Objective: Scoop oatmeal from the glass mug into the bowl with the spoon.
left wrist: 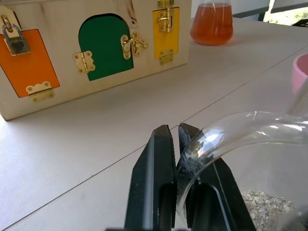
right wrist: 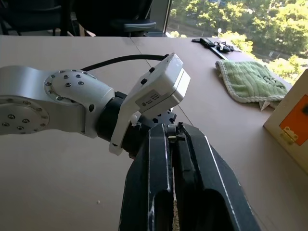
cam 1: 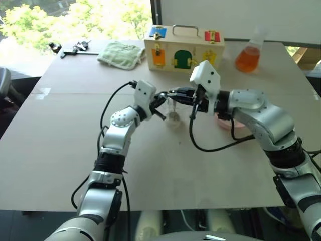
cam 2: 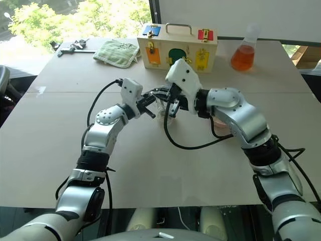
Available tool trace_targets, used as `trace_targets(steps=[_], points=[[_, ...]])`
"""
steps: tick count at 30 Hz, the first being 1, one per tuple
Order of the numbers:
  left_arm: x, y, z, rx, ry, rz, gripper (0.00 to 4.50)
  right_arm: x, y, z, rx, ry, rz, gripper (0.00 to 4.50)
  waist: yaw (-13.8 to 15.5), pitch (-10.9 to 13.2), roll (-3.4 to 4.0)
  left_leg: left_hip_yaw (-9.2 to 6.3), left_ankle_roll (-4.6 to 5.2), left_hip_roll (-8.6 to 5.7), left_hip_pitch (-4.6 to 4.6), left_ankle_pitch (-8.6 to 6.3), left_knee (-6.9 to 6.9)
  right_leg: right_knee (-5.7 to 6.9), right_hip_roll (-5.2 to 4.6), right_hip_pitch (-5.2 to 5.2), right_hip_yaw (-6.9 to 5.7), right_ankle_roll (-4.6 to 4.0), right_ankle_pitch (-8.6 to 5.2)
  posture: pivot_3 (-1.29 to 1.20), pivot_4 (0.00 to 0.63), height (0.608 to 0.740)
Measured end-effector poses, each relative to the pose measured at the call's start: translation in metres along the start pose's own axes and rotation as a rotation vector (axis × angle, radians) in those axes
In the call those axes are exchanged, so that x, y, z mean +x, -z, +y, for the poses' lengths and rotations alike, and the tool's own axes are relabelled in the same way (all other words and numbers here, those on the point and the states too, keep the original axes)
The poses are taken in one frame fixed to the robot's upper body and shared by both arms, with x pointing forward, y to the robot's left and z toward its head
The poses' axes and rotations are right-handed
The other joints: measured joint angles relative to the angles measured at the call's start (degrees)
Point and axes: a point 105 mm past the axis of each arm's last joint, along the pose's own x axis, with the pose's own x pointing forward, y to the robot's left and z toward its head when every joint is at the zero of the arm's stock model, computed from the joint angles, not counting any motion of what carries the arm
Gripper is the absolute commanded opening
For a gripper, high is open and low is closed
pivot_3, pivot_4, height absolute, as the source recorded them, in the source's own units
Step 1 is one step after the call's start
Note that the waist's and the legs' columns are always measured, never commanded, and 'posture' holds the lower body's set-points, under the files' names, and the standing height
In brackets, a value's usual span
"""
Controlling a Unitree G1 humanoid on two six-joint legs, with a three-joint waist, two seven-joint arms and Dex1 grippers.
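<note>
Pinching the glass mug's (left wrist: 240, 144) rim, the left gripper (left wrist: 177, 139) is steadying it mid-table while the right gripper (right wrist: 174, 139), fingers pressed on the spoon (cam 1: 173, 111), is working over the oatmeal (left wrist: 262, 208). Next: carrying flakes toward 3 o'clock, to the pink bowl (left wrist: 299, 72). No lettering is readable.

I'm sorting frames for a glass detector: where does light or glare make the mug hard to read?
Left wrist view: bright highlights streak the glass mug's curved rim, oatmeal legible beneath. Left eye view: the mug is faint between the arms, and the window behind the table is blown out. Right wrist view: sunlit trees glare, the green towel stays readable.
</note>
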Motion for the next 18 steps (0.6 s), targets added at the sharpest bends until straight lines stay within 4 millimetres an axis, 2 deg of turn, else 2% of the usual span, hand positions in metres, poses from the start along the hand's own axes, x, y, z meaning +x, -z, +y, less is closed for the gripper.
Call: trace_targets(steps=[4, 8, 18], points=[[0.000, -0.001, 0.000, 0.010, 0.002, -0.006, 0.07, -0.006, 0.001, -0.020, 0.228, 0.096, -0.041, 0.00, 0.0, 0.0, 0.00, -0.02, 0.00, 0.01, -0.01, 0.00, 0.03, 0.01, 0.00, 0.02, -0.03, 0.00, 0.00, 0.00, 0.150, 0.740], [0.000, -0.003, -0.001, 0.022, 0.003, -0.020, 0.07, -0.011, 0.003, -0.032, 0.356, 0.163, -0.050, 0.00, 0.0, 0.0, 0.00, -0.02, 0.00, 0.00, -0.02, 0.00, 0.03, 0.00, 0.00, 0.01, -0.02, 0.00, 0.00, 0.00, 0.150, 0.740], [-0.003, 0.001, -0.002, 0.019, 0.000, -0.024, 0.07, -0.022, -0.006, -0.050, 0.506, 0.247, -0.093, 0.00, -0.1, 0.0, 0.00, -0.02, 0.00, 0.00, -0.02, 0.00, 0.03, 0.01, 0.00, 0.01, -0.01, 0.00, 0.00, 0.00, 0.150, 0.740]])
